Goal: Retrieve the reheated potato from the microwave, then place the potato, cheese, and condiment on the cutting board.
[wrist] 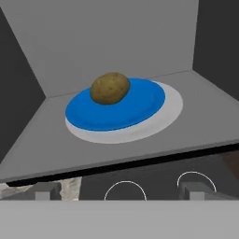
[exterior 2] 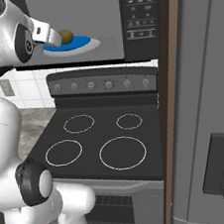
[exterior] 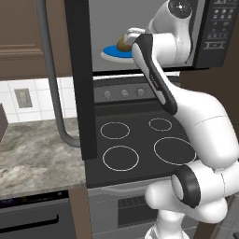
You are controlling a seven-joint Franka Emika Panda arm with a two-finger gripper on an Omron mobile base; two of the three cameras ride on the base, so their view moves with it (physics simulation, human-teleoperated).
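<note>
Gripper (wrist: 119, 190) fingertips, apparently open, potato in plain view.

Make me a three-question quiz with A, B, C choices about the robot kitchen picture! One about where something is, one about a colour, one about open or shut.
1. Where is the potato?
A. on the stovetop
B. on a plate inside the microwave
C. on the counter

2. What colour is the plate under it?
A. blue
B. red
C. green

3. How is the microwave door?
A. shut
B. missing
C. swung open

Answers:
1 B, the potato sits on the plate within the microwave and its grey walls.
2 A, the plate is bright blue.
3 C, the door stands out to the left, so the inside shows.
</note>
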